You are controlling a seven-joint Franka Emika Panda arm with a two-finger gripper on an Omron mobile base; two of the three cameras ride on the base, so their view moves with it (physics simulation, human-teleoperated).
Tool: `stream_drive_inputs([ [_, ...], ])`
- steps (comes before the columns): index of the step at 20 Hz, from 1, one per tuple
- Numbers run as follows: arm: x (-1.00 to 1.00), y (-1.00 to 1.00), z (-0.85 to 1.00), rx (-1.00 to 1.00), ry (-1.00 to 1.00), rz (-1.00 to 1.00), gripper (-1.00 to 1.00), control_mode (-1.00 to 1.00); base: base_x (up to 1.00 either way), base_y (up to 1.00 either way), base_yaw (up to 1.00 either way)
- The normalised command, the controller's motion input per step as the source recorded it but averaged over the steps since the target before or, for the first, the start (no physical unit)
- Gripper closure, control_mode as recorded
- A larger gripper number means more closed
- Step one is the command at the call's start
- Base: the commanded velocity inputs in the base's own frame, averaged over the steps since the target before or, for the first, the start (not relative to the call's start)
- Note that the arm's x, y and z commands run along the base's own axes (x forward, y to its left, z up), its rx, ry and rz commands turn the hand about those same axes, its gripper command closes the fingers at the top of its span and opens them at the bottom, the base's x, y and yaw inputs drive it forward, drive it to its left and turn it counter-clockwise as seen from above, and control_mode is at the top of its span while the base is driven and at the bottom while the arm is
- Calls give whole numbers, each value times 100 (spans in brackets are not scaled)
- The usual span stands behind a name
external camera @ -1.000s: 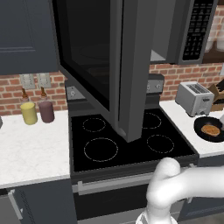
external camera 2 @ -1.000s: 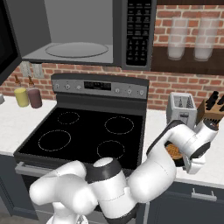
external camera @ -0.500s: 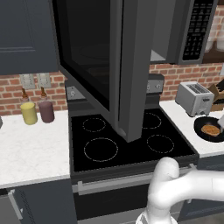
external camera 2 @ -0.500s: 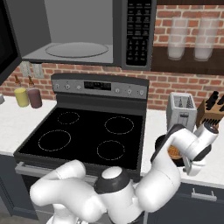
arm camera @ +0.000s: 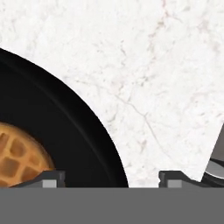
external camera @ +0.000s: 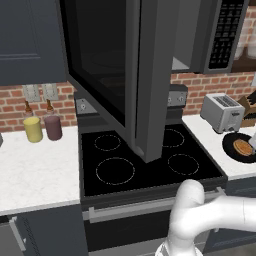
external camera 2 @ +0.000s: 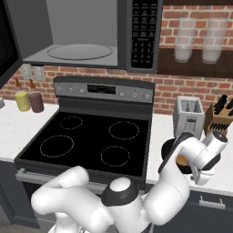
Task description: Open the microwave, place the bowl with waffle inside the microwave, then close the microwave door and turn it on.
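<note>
The microwave (external camera 2: 86,36) hangs over the stove with its cavity exposed and its keypad (external camera 2: 143,34) on the right. The microwave door (external camera: 115,70) stands swung wide open toward me. On the right counter sits the black bowl with waffle (external camera: 243,147), partly covered by my wrist in the right base view (external camera 2: 169,148). In the hand view my gripper (arm camera: 111,179) is open and straddles the bowl's rim (arm camera: 94,127): one fingertip (arm camera: 52,178) is over the bowl beside the waffle (arm camera: 19,155), the other (arm camera: 171,178) over the bare counter.
A silver toaster (external camera 2: 189,116) and a knife block (external camera 2: 220,116) stand just behind the bowl. The black stove top (external camera 2: 91,139) lies left of it. Yellow (external camera: 33,128) and maroon (external camera: 53,126) jars sit on the left counter. The open door overhangs the stove's middle.
My hand has sunk slightly lower over the bowl on the right counter. The bowl has tipped and shifted slightly; the door and everything else stay where they were.
</note>
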Motion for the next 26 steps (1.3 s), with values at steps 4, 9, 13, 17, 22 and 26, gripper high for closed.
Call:
stream_drive_inputs([
  [4,0,0,-12,0,0,0,100,-100,0,0,0],
  [9,0,0,-9,0,0,0,100,-100,0,0,0],
  [13,0,0,-5,0,0,0,100,-100,0,0,0],
  [17,-4,11,5,-1,-5,0,100,-100,0,0,0],
  [22,-13,43,56,-2,-23,5,100,-100,0,0,0],
  [26,-13,65,64,0,-33,19,100,-100,0,0,0],
])
